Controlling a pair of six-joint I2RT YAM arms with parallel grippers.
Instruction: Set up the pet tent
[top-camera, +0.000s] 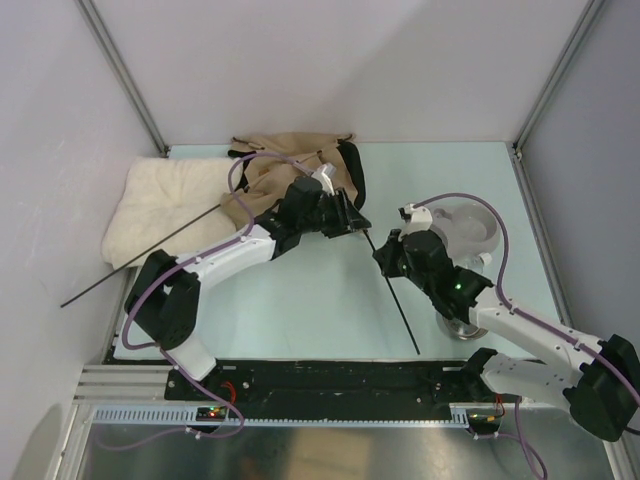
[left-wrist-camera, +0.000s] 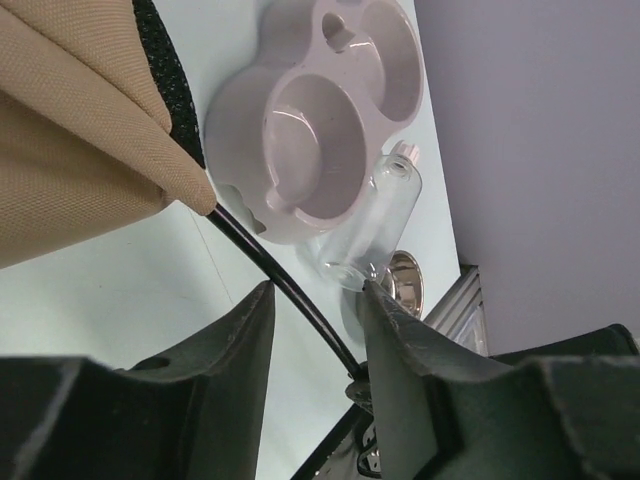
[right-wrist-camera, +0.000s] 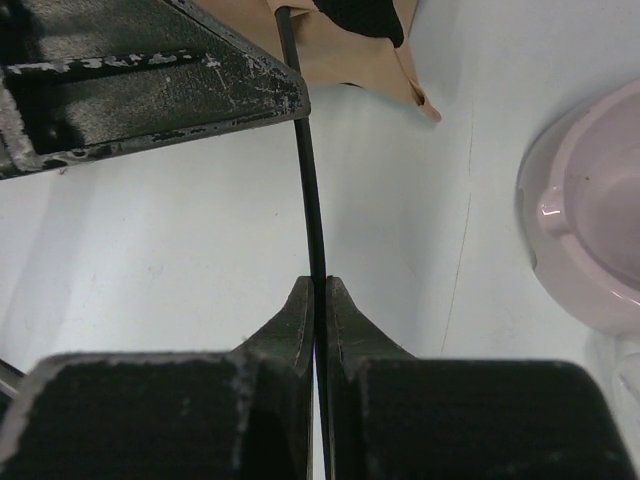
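The pet tent (top-camera: 285, 165) lies collapsed at the back of the table, tan fabric with black trim. One thin dark pole (top-camera: 403, 315) runs from its right corner toward the front. My right gripper (top-camera: 385, 252) is shut on that pole (right-wrist-camera: 308, 180), pinching it between the fingertips (right-wrist-camera: 300, 300). My left gripper (top-camera: 352, 222) is open at the tent's corner (left-wrist-camera: 185, 185); the pole (left-wrist-camera: 255, 250) passes between its fingers (left-wrist-camera: 250, 330) without touching them. A second pole (top-camera: 140, 262) sticks out over the cushion to the left.
A fluffy cream cushion (top-camera: 160, 205) lies at the back left. A pink double bowl (top-camera: 475, 228) stands at the right, with a clear bottle (left-wrist-camera: 370, 225) and a steel bowl (top-camera: 462, 328) near it. Grey walls close three sides.
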